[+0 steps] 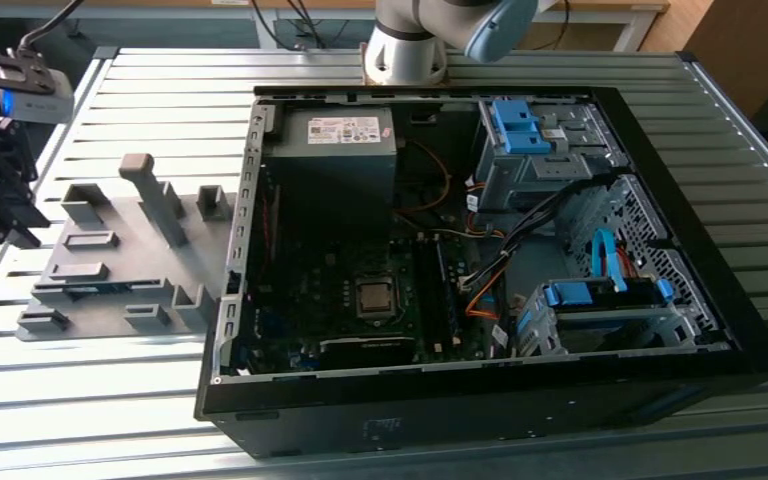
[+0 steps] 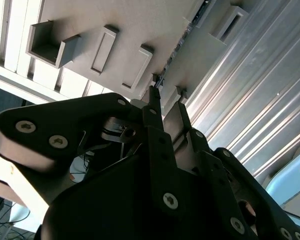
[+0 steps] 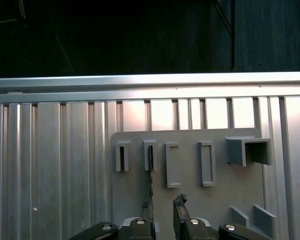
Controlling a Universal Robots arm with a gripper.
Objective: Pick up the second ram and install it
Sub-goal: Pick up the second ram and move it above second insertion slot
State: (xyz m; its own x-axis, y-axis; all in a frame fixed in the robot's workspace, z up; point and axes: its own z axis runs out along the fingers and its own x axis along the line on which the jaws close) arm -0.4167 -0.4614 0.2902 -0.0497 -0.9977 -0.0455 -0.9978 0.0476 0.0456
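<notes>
The second ram (image 3: 151,182) stands on its long edge on the grey fixture plate (image 3: 220,200), one end in a slot block, seen as a thin dark line. In the second wrist view the second ram (image 2: 177,47) runs down toward my fingertips. My gripper (image 3: 163,202) is well above the table at the plate's edge with its jaws apart, not yet around the stick. Both fingertips stand clear of it. In the second wrist view my gripper (image 2: 166,97) shows from behind. In the exterior view my gripper (image 1: 4,215) hangs at the left edge beside the plate.
An open computer case (image 1: 491,400) lies on the ribbed metal table (image 1: 117,400) to the exterior view's right of the fixture plate (image 1: 157,270). Its motherboard (image 1: 357,300), cables and blue drive-bay clips (image 1: 518,125) are exposed. Several raised grey blocks (image 1: 157,195) stand on the plate.
</notes>
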